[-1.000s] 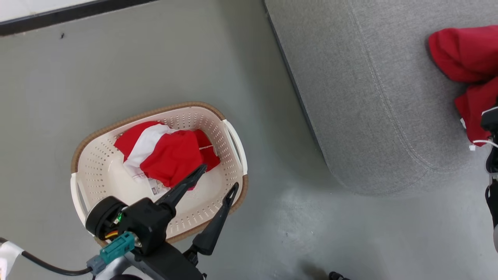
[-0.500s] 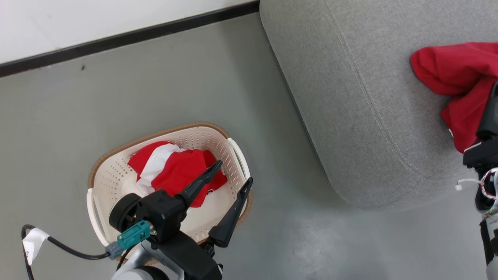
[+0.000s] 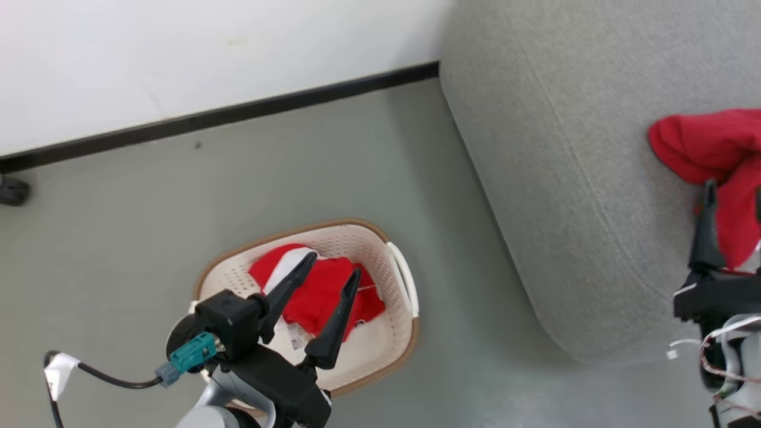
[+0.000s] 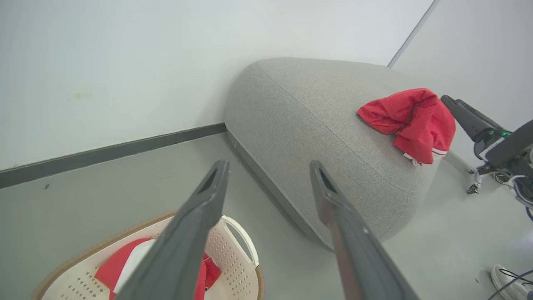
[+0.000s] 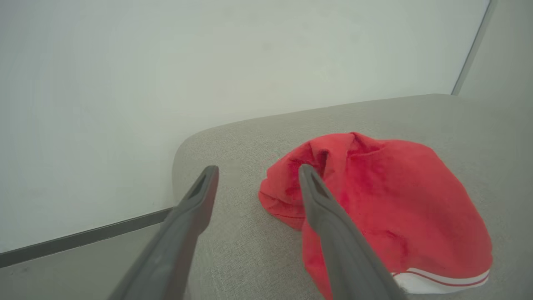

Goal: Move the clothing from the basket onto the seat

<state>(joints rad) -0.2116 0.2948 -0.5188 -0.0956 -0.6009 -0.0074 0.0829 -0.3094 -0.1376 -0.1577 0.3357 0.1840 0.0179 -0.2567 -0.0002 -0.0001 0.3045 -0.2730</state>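
The cream basket point(image 3: 397, 333) with a brown rim stands on the floor, and red and white clothing point(image 3: 321, 300) lies bunched inside it. My left gripper point(image 3: 333, 264) hovers over that clothing, open and holding nothing. Another red garment point(image 3: 692, 142) lies on the grey seat point(image 3: 565, 154). My right gripper point(image 3: 732, 196) is open at that garment's near edge. The left wrist view shows the left gripper point(image 4: 268, 166), the basket point(image 4: 237, 258), the seat point(image 4: 308, 125) and the red garment point(image 4: 412, 116). In the right wrist view the right gripper point(image 5: 258, 170) stands open, one finger in front of the garment point(image 5: 383, 204).
A white wall with a black baseboard point(image 3: 238, 113) runs behind the basket and seat. Grey floor point(image 3: 464, 249) separates basket and seat. A dark wheel point(image 3: 10, 190) sits at the far left. A shoe point(image 4: 506, 281) rests on the floor on the near side of the seat.
The head camera has tilted up, showing more wall. Relative to the basket, my left gripper has risen a little. My right gripper has come further into view by the seat's garment.
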